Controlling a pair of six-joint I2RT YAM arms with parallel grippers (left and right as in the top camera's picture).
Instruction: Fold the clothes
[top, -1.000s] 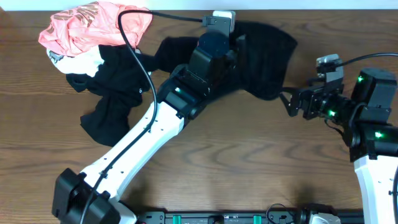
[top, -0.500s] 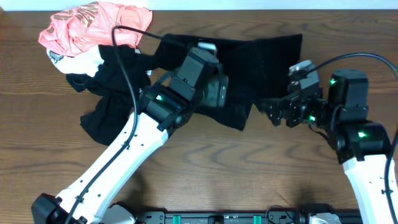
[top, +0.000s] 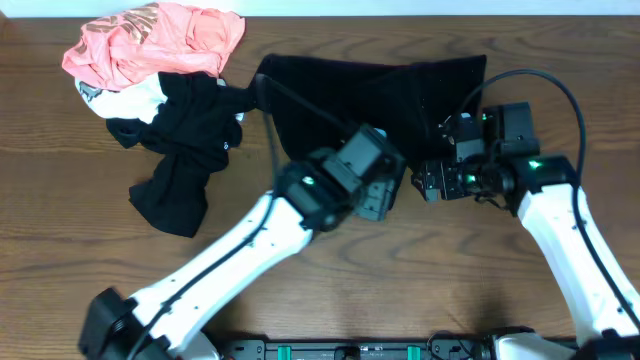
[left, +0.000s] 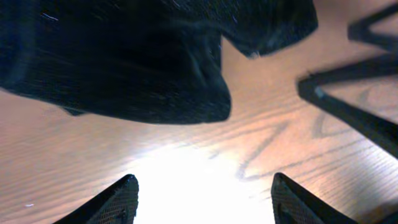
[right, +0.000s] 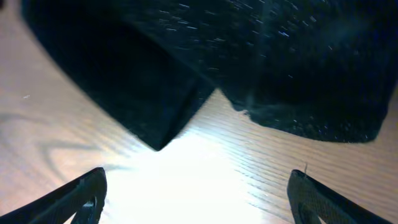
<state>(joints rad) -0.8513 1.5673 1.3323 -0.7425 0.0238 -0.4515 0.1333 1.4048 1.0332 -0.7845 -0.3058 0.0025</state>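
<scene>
OK, status from both arms. Left gripper: fingers apart, nothing btwn them, only bare table underneath. Right gripper: same, jaws wide and empty, lit wood below.

Clothes: fuzzy black piece spread along the far side of the table, centre to right. Top edge is fairly straight and the near side narrows toward me.

Rel. to left: overhead puts it at the near edge of the clothes, with the wrist covering part of that edge. On the wrist cam the fabric fills the upper frame and a rounded fold hangs down ahead of the tips. Tips not touching cloth; there's a strip of wood in between.

Rel. to right: it sits just beside the near-right edge, pointing left at it. On the wrist cam the cloth runs across the top and one corner points down toward the gap, ahead of the tips. No contact.

The two grippers are near each other, side by side along that near edge.

Off to the left: pink garment at the far-left corner, thin black garment crumpled next to it.
</scene>
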